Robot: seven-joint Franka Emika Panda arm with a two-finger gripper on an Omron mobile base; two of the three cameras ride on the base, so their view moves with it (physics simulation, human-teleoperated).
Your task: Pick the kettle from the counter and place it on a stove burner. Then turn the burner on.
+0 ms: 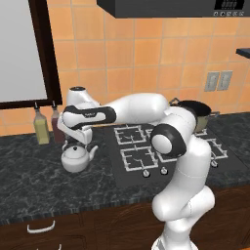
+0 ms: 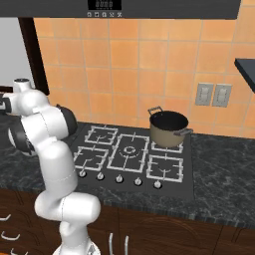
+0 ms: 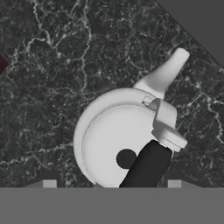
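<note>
Black marbled counter (image 1: pixel 29 180) carries the kettle (image 1: pixel 76 157), left of the cooktop (image 1: pixel 146 151). Gripper (image 1: pixel 78 139) hovers above it, jaw gap unclear. Rigid, slick, probably light; take the arched handle (image 3: pixel 151 164).

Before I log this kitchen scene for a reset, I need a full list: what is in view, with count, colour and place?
kettle: one, shiny silver-white, on the counter left of the cooktop, under the hand.
counter: one, black with grey marbling.
cooktop: one, black, grey grates.
stove burners: five, four at the corners and one in the middle.
knobs: five, silver, along the cooktop's front.
pot: one, tan, back right grate.
bottles: two, yellowish and reddish, behind the kettle.
wall outlets: two, grey.
gripper: one, jaws apart around the kettle's handle.
</note>
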